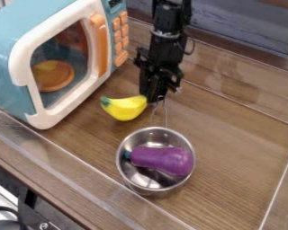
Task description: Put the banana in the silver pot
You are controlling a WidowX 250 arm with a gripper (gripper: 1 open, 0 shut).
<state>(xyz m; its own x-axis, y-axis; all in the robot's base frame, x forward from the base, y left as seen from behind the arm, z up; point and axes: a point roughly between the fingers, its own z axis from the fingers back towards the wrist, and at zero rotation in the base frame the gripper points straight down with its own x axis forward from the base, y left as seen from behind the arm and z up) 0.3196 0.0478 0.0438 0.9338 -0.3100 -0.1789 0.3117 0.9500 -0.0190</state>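
The yellow banana (125, 107) lies on the wooden table in front of the toy microwave, its right tip pointing at my gripper. My gripper (158, 93) points straight down just right of that tip, its black fingers drawn close together with nothing visible between them. Whether a finger touches the banana's tip I cannot tell. The silver pot (130, 172) stands nearer the camera, below the gripper, and a purple eggplant (161, 160) lies inside it.
A teal and white toy microwave (50, 54) with an orange button panel fills the left side. The raised clear plastic rim of the table (62, 193) runs along the front. Bare wood stretches to the right of the pot.
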